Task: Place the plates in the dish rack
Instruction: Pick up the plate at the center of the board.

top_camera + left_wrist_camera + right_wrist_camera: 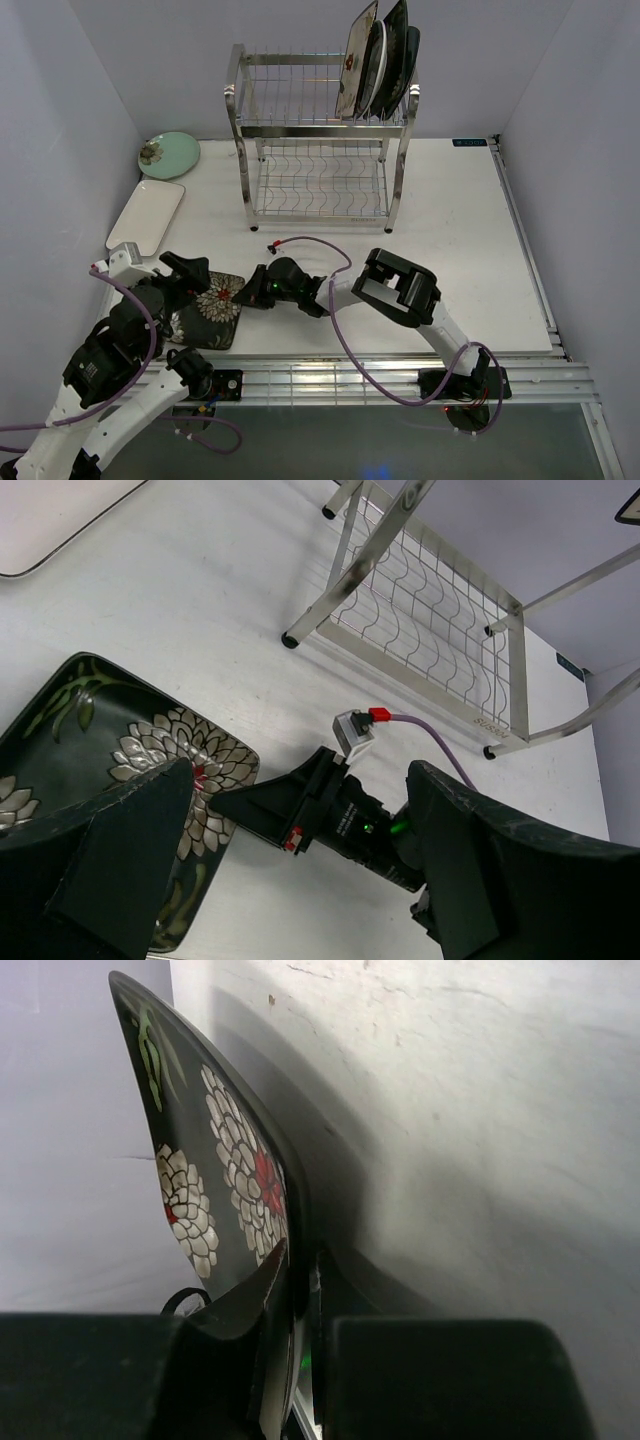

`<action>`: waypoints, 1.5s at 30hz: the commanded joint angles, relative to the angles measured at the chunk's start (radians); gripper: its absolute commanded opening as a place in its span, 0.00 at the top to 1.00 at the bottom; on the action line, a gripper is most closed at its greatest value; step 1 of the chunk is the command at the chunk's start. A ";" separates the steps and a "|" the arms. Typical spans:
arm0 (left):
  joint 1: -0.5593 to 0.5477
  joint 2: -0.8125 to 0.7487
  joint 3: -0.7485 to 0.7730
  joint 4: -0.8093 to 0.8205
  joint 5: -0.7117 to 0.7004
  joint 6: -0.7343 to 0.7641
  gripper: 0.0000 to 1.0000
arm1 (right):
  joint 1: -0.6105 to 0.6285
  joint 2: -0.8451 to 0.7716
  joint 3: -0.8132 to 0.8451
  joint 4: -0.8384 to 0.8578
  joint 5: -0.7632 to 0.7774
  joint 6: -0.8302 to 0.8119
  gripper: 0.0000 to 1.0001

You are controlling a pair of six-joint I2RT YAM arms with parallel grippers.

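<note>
Item 1. Left gripper (300, 780), at the near left of the table (450, 260): fingers spread wide and released, holding nothing, poised above the near plate and the other arm's tool.

Item 2. Right gripper (300, 1290), near centre, reaching leftward: jaws clenched on the right-hand rim of the dark floral square plate (212, 305), one finger above the rim and one below. A purple cable (330, 250) looped from its wrist.

Item 3. Dark floral square plate, black with white and red flowers: lay at the near left of the table, partly under the left gripper. The wrist view showed it angled away from the tabletop; whether its far edge touched the surface could not be told.

Item 4. White rectangular plate (147, 215): flat on the table along the left edge, beyond the floral plate and apart from it.

Item 5. Pale green round plate (168, 155): flat in the far left corner, just beyond the white one.

Item 6. Dish rack (320, 140), two-tier steel wire: stood at the far middle of the table, against the back wall.

Item 7. Four racked plates (380, 60): stood on edge, close together, at the right end of the rack's upper tier.
</note>
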 commanded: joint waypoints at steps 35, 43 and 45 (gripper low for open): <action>-0.001 0.084 0.000 0.137 0.095 0.109 0.02 | -0.082 -0.839 -0.599 -0.129 0.605 -0.435 0.92; -0.001 0.054 -0.014 0.143 0.099 0.114 0.02 | -0.081 -0.945 -0.587 -0.204 0.682 -0.545 0.92; -0.001 0.055 -0.017 0.143 0.100 0.117 0.02 | -0.081 -0.971 -0.583 -0.228 0.702 -0.574 0.92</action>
